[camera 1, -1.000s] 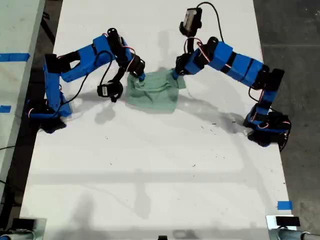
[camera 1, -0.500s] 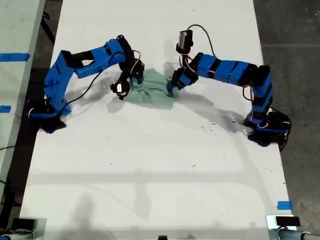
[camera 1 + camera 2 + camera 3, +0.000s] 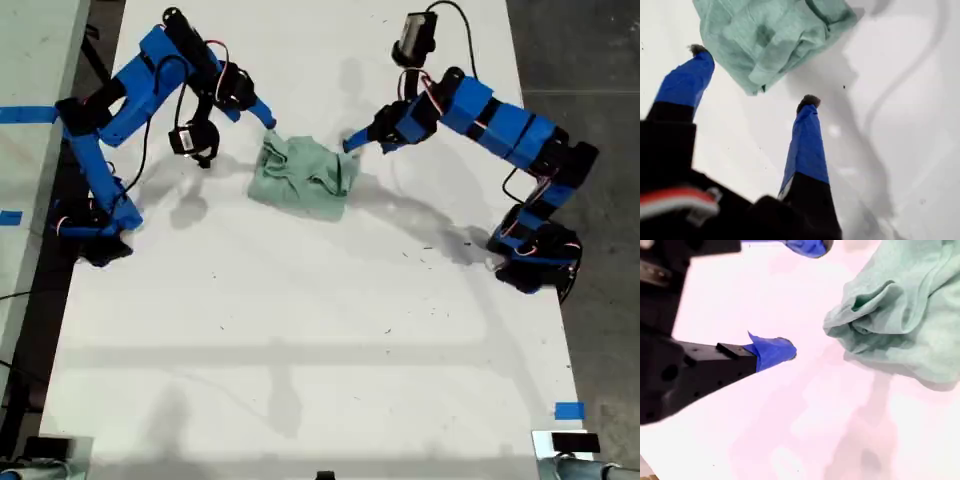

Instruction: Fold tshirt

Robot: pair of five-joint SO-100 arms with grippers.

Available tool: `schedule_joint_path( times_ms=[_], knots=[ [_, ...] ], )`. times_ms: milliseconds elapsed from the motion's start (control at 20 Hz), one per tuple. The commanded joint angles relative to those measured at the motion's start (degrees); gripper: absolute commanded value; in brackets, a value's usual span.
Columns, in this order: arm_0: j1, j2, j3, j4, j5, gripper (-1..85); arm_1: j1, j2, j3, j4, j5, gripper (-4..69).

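The pale mint-green tshirt (image 3: 302, 176) lies bunched in a small rumpled heap on the white table (image 3: 300, 330), toward the far middle. My first gripper (image 3: 358, 142) is on the arm at the exterior view's right. It hangs open just off the heap's far right corner, with nothing between its blue-taped fingers (image 3: 805, 135). In its wrist view the tshirt (image 3: 770, 40) lies just beyond the open first gripper (image 3: 754, 75). My second gripper (image 3: 265, 117), on the arm at the exterior view's left, is open and raised off the far left corner. Its wrist view shows the tshirt (image 3: 900, 310) beside the empty second gripper (image 3: 800, 297).
The arm bases stand at the table's edges, one at the exterior view's left (image 3: 92, 228) and one at its right (image 3: 530, 258). Dark floor (image 3: 590, 60) lies past the right edge. A second pale surface with blue tape (image 3: 28, 113) runs along the left. A blue tape mark (image 3: 568, 410) sits near the front right.
Both grippers have let go of the tshirt and drawn back and up from it, each toward its own side. The tshirt now rests on the table as a loose heap.
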Motion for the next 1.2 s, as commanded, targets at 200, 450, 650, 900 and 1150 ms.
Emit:
schedule_joint_path(
  times_ms=[200, 450, 650, 900, 1150],
  knots=[
    [8.09, 46.23, 55.99, -18.37, -13.10, 4.4, -5.62, 44.47, 35.51, -2.11, 13.97, 20.6],
    [13.54, 76.38, 95.89, -33.22, -26.81, 0.6, -16.00, 74.44, 68.55, -14.50, 27.77, 12.8],
    [14.59, 111.09, 120.50, -29.97, -32.52, 0.1, -20.30, 96.50, 85.25, -9.05, 36.65, 9.1],
    [13.18, 111.01, 120.23, -18.63, -34.19, 4.9, -20.04, 96.94, 88.59, -9.76, 46.14, 7.3],
    [15.29, 111.01, 120.23, -16.88, -34.28, 6.3, -19.07, 97.03, 88.51, -9.40, 8.17, 7.3]
  ],
)
